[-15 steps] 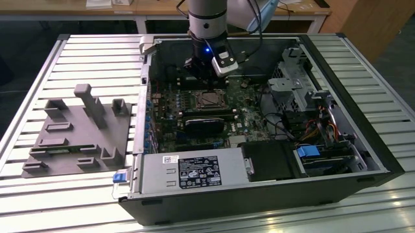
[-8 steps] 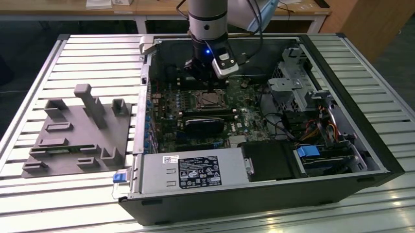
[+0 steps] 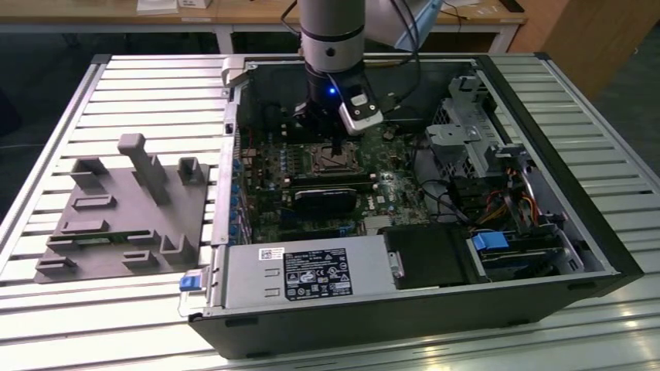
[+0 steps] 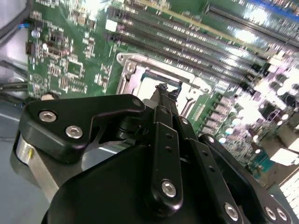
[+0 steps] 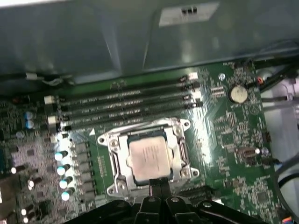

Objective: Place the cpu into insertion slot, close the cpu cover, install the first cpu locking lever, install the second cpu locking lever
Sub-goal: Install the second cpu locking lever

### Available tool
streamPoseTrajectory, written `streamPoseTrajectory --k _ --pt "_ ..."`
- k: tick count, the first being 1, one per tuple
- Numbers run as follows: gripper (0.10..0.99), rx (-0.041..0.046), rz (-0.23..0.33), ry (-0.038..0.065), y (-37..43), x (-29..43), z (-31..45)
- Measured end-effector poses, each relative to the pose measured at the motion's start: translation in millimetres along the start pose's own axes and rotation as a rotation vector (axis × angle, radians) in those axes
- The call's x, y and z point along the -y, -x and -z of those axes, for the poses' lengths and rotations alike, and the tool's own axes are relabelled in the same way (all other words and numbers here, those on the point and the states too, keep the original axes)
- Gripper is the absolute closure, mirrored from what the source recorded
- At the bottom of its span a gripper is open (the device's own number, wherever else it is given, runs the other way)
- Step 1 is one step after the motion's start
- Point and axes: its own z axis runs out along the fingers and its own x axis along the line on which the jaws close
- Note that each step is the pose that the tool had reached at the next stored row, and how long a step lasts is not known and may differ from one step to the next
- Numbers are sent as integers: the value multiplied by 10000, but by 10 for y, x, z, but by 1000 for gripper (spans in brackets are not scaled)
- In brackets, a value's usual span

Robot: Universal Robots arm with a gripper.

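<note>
cpu (image 5: 148, 157) seated in insertion slot (image 5: 112, 158) on the motherboard (image 5: 233, 135), silvery top showing through the cpu cover (image 5: 180, 150), which lies down around it. Claw (image 5: 156, 183) at the socket's edge, fingers pressed together, nothing held. Print on chip too blurred to read.
</note>
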Motion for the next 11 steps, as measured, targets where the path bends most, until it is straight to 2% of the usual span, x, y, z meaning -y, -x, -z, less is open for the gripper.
streamPoseTrajectory --k 11 --pt "984 0 1 -1 37 189 7"
